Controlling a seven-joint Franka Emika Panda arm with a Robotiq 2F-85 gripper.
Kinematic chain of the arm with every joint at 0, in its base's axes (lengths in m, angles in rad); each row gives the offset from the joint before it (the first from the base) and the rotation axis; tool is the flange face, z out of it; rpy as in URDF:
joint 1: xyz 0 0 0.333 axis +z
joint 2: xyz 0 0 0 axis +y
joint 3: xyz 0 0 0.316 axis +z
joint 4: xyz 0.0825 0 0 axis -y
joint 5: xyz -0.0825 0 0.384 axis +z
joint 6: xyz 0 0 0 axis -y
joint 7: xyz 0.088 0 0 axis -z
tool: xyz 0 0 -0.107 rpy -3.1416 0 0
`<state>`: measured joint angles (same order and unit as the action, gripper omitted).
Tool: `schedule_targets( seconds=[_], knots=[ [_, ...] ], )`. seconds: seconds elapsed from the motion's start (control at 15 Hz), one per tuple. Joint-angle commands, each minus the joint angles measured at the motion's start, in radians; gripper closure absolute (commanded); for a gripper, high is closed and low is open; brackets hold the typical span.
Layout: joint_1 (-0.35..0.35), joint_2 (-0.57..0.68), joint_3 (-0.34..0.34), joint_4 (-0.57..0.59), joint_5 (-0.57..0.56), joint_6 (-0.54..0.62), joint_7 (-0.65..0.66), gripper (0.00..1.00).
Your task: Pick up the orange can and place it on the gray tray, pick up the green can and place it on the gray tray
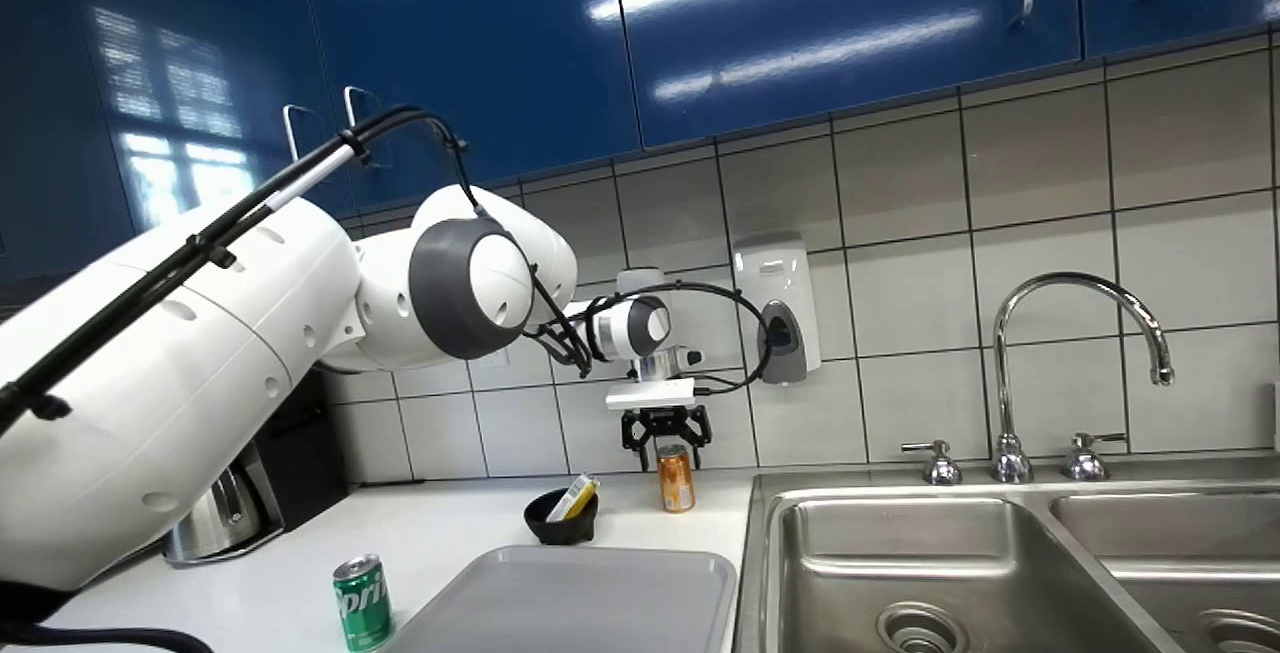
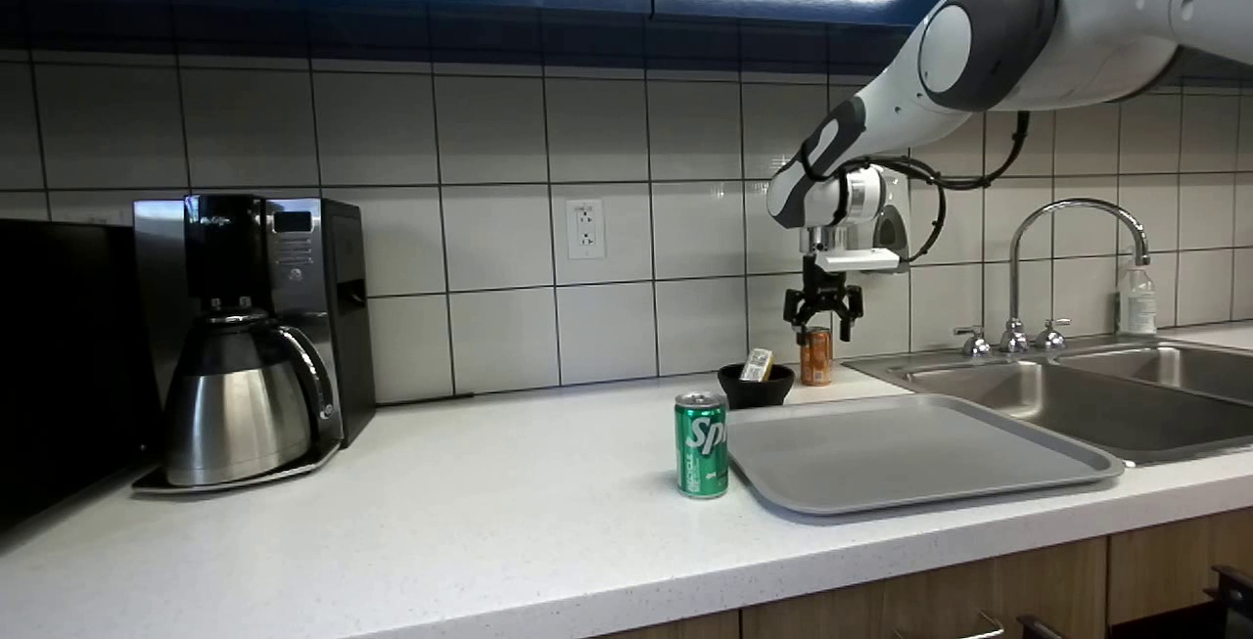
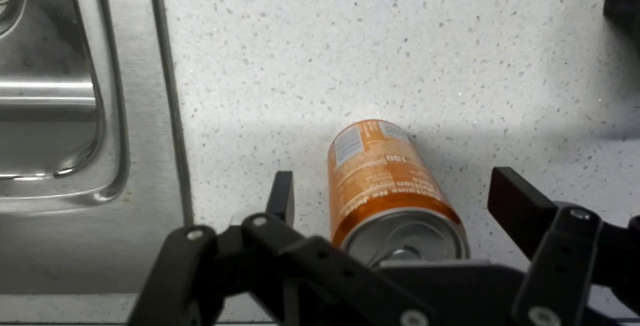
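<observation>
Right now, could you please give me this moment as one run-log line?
orange can: upright on speckled countertop, not gripped | jaws: open, near its top | green Sprite can: upright beside gray tray | placements: both pending

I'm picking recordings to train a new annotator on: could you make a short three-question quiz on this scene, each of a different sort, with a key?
1. True or false: the green can stands upright on the counter, off the gray tray.
2. Multiple choice: between the black bowl and the sink in both exterior views stands (a) the coffee maker, (b) the orange can, (c) the faucet.
3. Short answer: in the wrist view, is the hand open or shut, and does it grip that can?

Key
1. True.
2. b.
3. Open, with no grip: counter shows between the can and the fingers on both sides.
</observation>
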<state>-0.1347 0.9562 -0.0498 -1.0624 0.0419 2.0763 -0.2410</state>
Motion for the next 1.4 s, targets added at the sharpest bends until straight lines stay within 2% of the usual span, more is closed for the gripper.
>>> schedule_targets(
  seconds=[0.0, 1.0, 1.07, 1.13, 1.33],
  knots=[
    [-0.010, 0.060, 0.017, 0.105, -0.016, -0.022, 0.008, 0.00],
    [-0.009, 0.168, 0.015, 0.238, -0.020, -0.054, 0.011, 0.00],
    [-0.009, 0.171, 0.016, 0.242, -0.019, -0.054, 0.009, 0.25],
    [-0.009, 0.174, 0.016, 0.249, -0.019, -0.055, 0.007, 0.26],
    [-0.009, 0.181, 0.016, 0.263, -0.020, -0.057, 0.009, 0.51]
  ],
)
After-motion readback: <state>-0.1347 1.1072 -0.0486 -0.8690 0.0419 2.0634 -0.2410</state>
